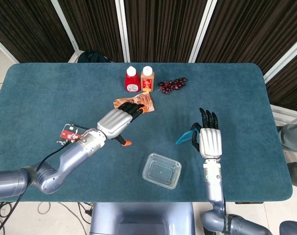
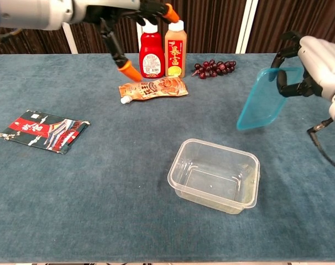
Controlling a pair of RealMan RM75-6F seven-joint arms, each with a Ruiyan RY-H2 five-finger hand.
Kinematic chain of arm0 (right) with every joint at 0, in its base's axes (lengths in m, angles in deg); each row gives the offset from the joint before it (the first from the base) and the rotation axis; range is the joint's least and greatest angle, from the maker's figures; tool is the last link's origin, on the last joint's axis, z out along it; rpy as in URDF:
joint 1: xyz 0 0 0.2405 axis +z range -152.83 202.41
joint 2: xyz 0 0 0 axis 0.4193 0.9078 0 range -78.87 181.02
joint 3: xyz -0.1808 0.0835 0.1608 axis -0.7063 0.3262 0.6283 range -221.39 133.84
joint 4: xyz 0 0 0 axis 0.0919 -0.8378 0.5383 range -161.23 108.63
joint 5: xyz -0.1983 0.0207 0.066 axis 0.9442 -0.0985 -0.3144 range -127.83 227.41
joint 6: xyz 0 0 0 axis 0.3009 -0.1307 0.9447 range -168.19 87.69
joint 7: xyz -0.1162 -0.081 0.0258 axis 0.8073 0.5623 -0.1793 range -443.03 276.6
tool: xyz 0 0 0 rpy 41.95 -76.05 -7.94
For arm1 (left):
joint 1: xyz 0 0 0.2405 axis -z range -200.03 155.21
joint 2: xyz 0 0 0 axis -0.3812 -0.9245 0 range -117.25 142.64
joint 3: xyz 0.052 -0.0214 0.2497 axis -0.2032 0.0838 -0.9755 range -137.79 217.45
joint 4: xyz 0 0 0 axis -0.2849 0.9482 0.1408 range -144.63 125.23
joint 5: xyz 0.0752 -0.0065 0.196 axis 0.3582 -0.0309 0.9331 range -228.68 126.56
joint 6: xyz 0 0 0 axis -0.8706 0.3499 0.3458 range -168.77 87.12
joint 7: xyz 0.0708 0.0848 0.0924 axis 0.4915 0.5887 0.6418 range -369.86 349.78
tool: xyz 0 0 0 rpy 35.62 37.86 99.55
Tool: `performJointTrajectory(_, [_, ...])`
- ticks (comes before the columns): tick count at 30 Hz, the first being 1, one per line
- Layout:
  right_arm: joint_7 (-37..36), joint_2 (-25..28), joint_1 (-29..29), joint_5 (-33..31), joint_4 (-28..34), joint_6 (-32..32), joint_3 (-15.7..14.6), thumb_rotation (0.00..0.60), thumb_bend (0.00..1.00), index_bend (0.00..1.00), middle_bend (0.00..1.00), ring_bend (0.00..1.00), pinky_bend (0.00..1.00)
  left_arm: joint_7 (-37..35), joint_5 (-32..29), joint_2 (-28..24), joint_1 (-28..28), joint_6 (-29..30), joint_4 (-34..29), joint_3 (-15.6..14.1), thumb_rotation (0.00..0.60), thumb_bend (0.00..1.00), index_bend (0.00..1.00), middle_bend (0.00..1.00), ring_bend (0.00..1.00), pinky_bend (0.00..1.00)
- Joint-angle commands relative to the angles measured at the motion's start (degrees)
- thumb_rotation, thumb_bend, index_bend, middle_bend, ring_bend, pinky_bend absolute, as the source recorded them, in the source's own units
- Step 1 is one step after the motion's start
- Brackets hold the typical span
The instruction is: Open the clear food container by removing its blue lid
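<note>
I have the blue lid (image 2: pixel 264 98) in my right hand (image 2: pixel 314 58), fingers curled around its upper edge; the lid hangs tilted, clear of the desk (image 2: pixel 101 182). In the head view the right hand (image 1: pixel 210 141) shows from its back with the lid (image 1: pixel 186 137) sticking out on its inner side. The clear food container (image 2: pixel 214 175) sits open on the desk, below the lid and toward my left hand's side, apart from both hands; from the head view the container (image 1: pixel 162 170) lies nearer the robot than either hand.

My left hand (image 1: pixel 118 122) is raised above the desk with its fingers spread and nothing in them; the chest view catches its forearm and orange-tipped fingers (image 2: pixel 129 70) at the top of the frame. Just beyond that hand lies the brown pouch (image 2: pixel 152 88), and past it stand the red bottle (image 2: pixel 151 51) and the orange bottle (image 2: pixel 174 49) side by side, with the grapes (image 2: pixel 213 68) beside them toward my right hand's side. The red snack packet (image 2: pixel 41 130) lies flat on the outer side of the left hand, well apart from the container.
</note>
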Motion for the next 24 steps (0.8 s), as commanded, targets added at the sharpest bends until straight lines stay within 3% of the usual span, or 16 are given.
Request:
performJointTrajectory(1, [2.2, 0.8, 1.0, -1.8, -0.5, 1.0, 0.9, 0.600, 0.70, 0.48, 0.06, 0.00, 0.00, -0.7, 1.1, -1.4, -1.5, 1.0, -1.2, -0.3, 0.600, 0.00, 0.00, 0.00, 0.00, 0.05])
performJointTrajectory(4, [4.5, 0.9, 2.1, -4.7, -0.3, 3.2, 1.6, 0.600, 0.64, 0.16, 0.00, 0.00, 0.00, -1.4, 2.3, -2.7, -3.3, 2.3, -2.6, -0.6, 0.600, 0.00, 0.00, 0.00, 0.00, 0.05])
performJointTrajectory(5, [5.3, 0.7, 2.4, -5.3, -0.4, 3.5, 1.6, 0.600, 0.56, 0.05, 0.00, 0.00, 0.00, -1.6, 2.5, -3.0, -3.7, 2.6, -2.9, -0.6, 0.600, 0.00, 0.00, 0.00, 0.00, 0.05])
performJointTrajectory(6, [6.3, 0.5, 2.7, -6.0, -0.7, 3.9, 1.7, 0.600, 0.50, 0.01, 0.00, 0.00, 0.00, -1.7, 2.8, -3.3, -4.1, 2.8, -3.2, -0.7, 0.600, 0.00, 0.00, 0.00, 0.00, 0.05])
performJointTrajectory(8, [8.9, -0.3, 3.8, -7.8, -1.0, 4.7, 2.0, 0.600, 0.36, 0.00, 0.00, 0.00, 0.00, -1.9, 3.6, -4.1, -5.2, 3.6, -4.0, -1.1, 0.600, 0.00, 0.00, 0.00, 0.00, 0.05])
performJointTrajectory(11, [11.1, -1.5, 5.2, -9.9, -1.5, 4.9, 3.0, 0.600, 0.28, 0.00, 0.00, 0.00, 0.00, -1.6, 4.9, -5.5, -6.8, 4.1, -5.1, -2.1, 0.600, 0.00, 0.00, 0.00, 0.00, 0.05])
performJointTrajectory(18, [11.3, 0.3, 4.4, -10.1, 1.0, 3.1, 1.7, 0.600, 0.28, 0.00, 0.00, 0.00, 0.00, -1.0, 8.4, -8.1, -11.0, 6.9, -7.7, -4.2, 0.600, 0.00, 0.00, 0.00, 0.00, 0.05])
performJointTrajectory(24, [9.1, 9.3, -0.5, -8.2, 8.9, 2.2, -2.6, 0.600, 0.25, 0.00, 0.00, 0.00, 0.00, 2.2, 11.7, -10.8, -17.5, 14.3, -11.5, -7.1, 0.600, 0.00, 0.00, 0.00, 0.00, 0.05])
